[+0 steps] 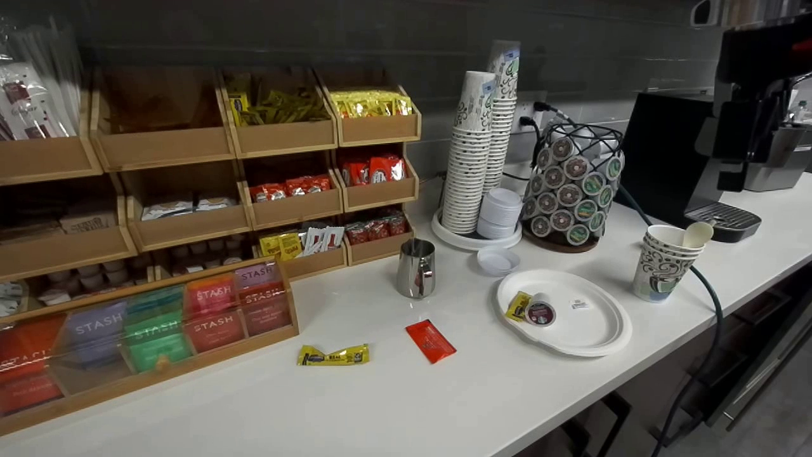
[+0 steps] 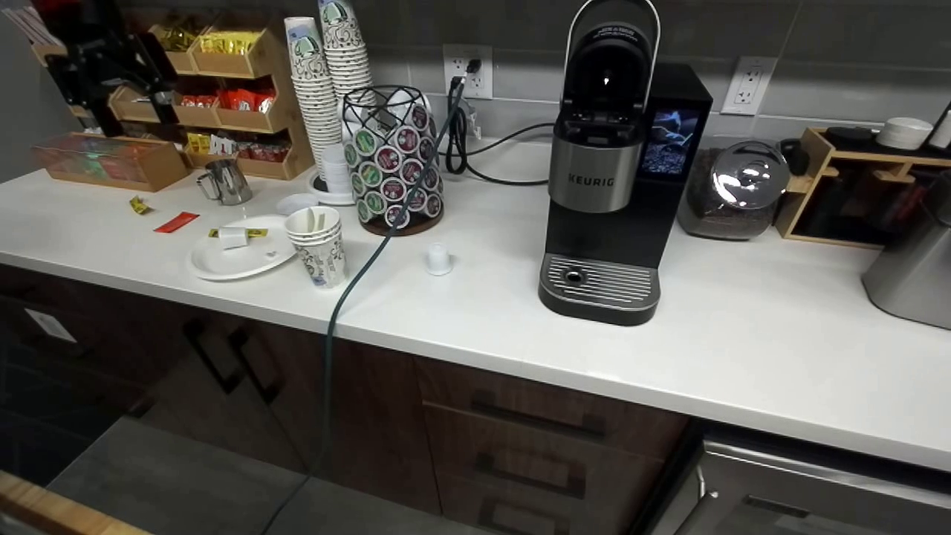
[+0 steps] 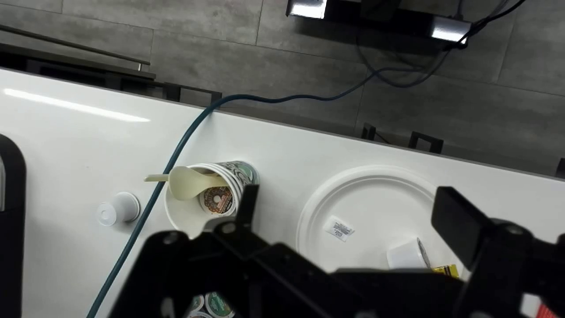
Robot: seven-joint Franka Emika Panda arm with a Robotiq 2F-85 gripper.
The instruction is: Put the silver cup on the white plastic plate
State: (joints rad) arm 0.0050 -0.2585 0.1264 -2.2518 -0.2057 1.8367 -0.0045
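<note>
In the wrist view the gripper (image 3: 348,196) is shown with its fingers (image 3: 457,227) well apart and nothing held between them; below, the plate (image 3: 375,203) is seen through the gap. The cup (image 1: 417,270) is not caught by this camera (only a sliver of what is taken to be the red packet (image 3: 546,312) is, at the lower corner), but from that sliver the cup is judged to lie past the finger on the picture's right and downward, out of frame or behind the gripper.

In an exterior view the cup is found standing upright on the counter (image 1: 355,406), long axis vertical, well to the left of the fingers and lower; the plate is placed between the two across the picture.

In an exterior view the handle (image 2: 209,186) is shown, turned toward the tea box (image 2: 111,160), and here the cup is set to the right of the fingers and below. From these opposite offsets the cup is judged to lie down from them and inward, nearer the wall (image 2: 520,37). So a reach inward and a descent seem called for, with the body of the cup taken between the fingers and the handle left clear.
</note>
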